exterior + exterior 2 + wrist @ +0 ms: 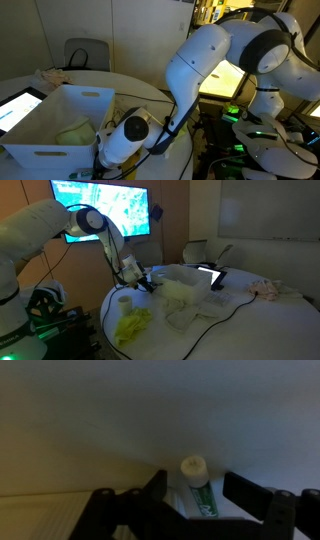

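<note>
Wrist view shows the gripper (192, 478) open, its jaws either side of a white-capped tube with a green label (200, 495), near the white plastic bin (85, 100). Closing off-centre could knock the tube sideways or catch only its cap, so it slips.

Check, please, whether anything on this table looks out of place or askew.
Mildly, yes. A yellow-green cloth lies crumpled at the table's edge nearest the camera in an exterior view, and a pinkish cloth is bunched at the far side; both look dropped rather than placed. Nothing appears spilled or broken.
</note>
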Controlling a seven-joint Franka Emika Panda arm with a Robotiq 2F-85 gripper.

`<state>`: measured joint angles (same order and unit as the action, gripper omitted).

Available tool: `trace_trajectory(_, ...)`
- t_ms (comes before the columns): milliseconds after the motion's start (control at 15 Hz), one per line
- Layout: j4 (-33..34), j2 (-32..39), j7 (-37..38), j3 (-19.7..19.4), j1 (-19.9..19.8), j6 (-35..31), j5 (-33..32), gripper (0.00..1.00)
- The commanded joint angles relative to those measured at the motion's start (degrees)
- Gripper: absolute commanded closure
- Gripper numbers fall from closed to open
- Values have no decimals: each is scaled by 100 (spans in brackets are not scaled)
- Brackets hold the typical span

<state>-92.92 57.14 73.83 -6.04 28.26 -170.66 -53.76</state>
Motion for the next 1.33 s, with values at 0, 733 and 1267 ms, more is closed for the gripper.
trace_trajectory(0,275,245,21,4,-56,-217,12,38)
trace_trajectory(733,193,142,-10,-33,10,-117,-34,94)
trace_trajectory(1267,-380,-318,-471,184,8,-18,-113,88)
